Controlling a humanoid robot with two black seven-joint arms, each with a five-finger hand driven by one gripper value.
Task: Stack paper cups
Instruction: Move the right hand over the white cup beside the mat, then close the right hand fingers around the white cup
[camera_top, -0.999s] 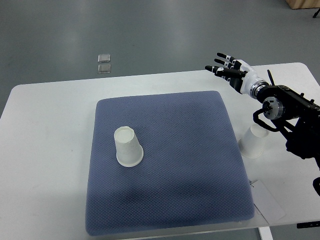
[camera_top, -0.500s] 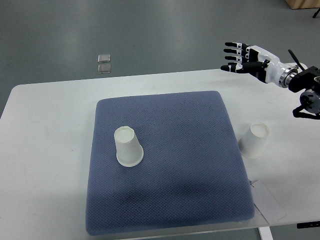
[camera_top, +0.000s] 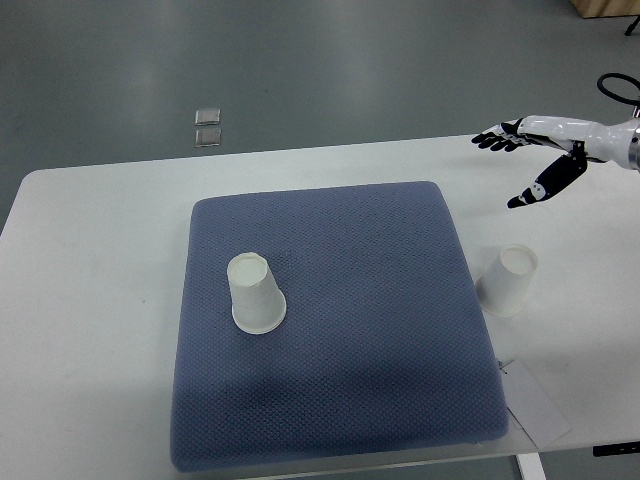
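Two paper cups are seen upside down, well apart, with one hand spread above the table.

The right hand (camera_top: 545, 150) is held wide at 2 o'clock, grasping nothing. One cup (camera_top: 256, 293) stands on the blue mat (camera_top: 340, 390); the other cup (camera_top: 508, 280) stands on the white table (camera_top: 100, 300) just beside the mat's 3 o'clock edge.

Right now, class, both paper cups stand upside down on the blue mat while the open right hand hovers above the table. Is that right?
Not quite. The top view shows only one paper cup on the blue mat; the other cup stands on the white table beside it. The right hand is open.
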